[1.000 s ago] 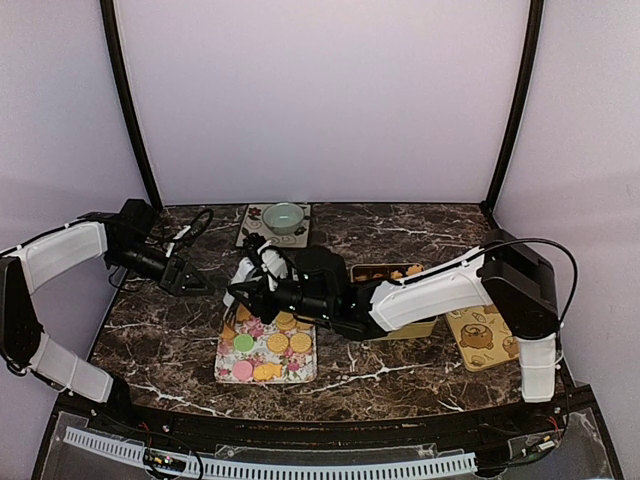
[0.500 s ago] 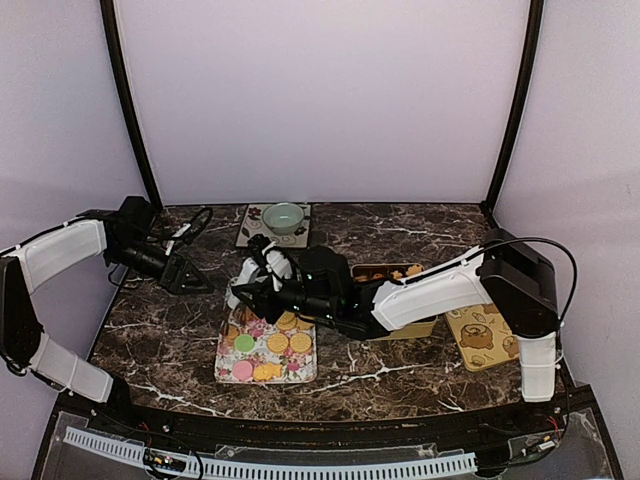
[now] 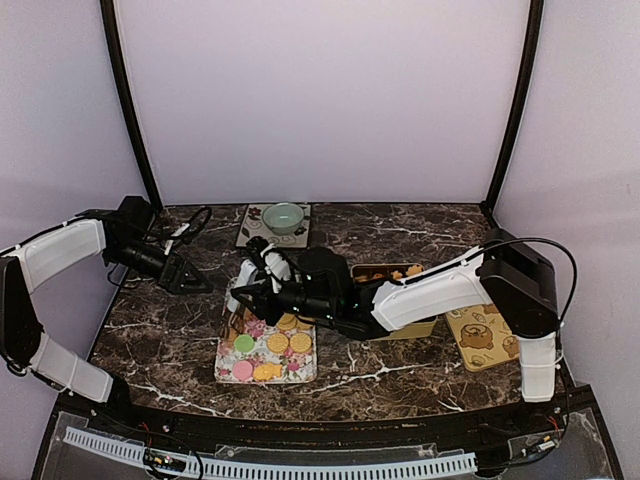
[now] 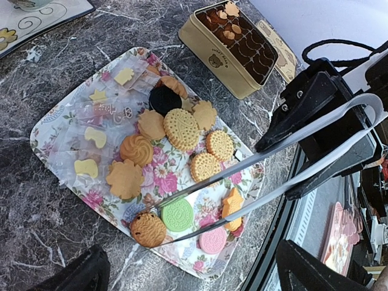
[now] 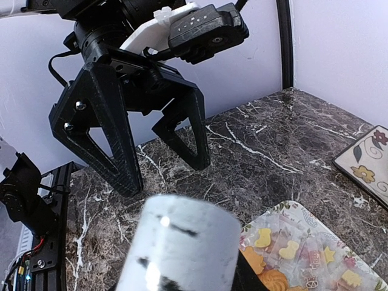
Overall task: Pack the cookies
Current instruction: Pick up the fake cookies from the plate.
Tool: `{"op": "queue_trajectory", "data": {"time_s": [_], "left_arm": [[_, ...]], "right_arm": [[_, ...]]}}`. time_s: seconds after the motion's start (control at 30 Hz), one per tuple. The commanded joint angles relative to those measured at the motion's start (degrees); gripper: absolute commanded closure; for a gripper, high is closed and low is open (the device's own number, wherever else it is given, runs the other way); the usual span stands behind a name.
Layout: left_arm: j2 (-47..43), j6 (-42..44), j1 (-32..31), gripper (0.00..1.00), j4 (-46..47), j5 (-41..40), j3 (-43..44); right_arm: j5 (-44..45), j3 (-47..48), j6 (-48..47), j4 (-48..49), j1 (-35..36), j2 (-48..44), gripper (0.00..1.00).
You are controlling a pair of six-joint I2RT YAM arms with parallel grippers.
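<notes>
The cookies (image 4: 182, 130) lie on a floral tray (image 4: 51, 130), mostly golden, with a green one (image 4: 177, 214), a pink one (image 4: 212, 240) and a dark one (image 4: 165, 99); the top view shows the cookies (image 3: 268, 345) too. My right gripper (image 3: 262, 290) is shut on metal tongs (image 4: 254, 176), reaching over the tray. The tongs' blades straddle the green cookie, tips beside a brown speckled cookie (image 4: 147, 229). In the right wrist view the tongs' (image 5: 179, 242) rounded end blocks my right fingers. My left gripper (image 3: 190, 280) hangs open and empty left of the tray.
A gold tin (image 3: 385, 272) holding a few cookies stands right of the tray, its bear-printed lid (image 3: 480, 338) further right. A green bowl (image 3: 283, 216) sits on a mat at the back. The tray's far-left part holds wrapped yellow sweets (image 4: 91, 136).
The right arm with the tongs has shifted very slightly over the tray. The left arm has stayed put, open.
</notes>
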Motion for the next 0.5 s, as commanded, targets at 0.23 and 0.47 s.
{"op": "queue_trajectory", "data": {"time_s": [0.23,0.47], "left_arm": [[-0.94,1.07,0.73,0.02,-1.99,0.05,1.85],[-0.80,1.35,2.16,0.02,-2.39,-0.34,2.57]], "right_arm": [[1.90,3.77,-2.28,-0.87,-0.28,-3.33,0.77],[2.86,1.14,-3.49,-1.20,-2.49,-11.09,0.77]]}}
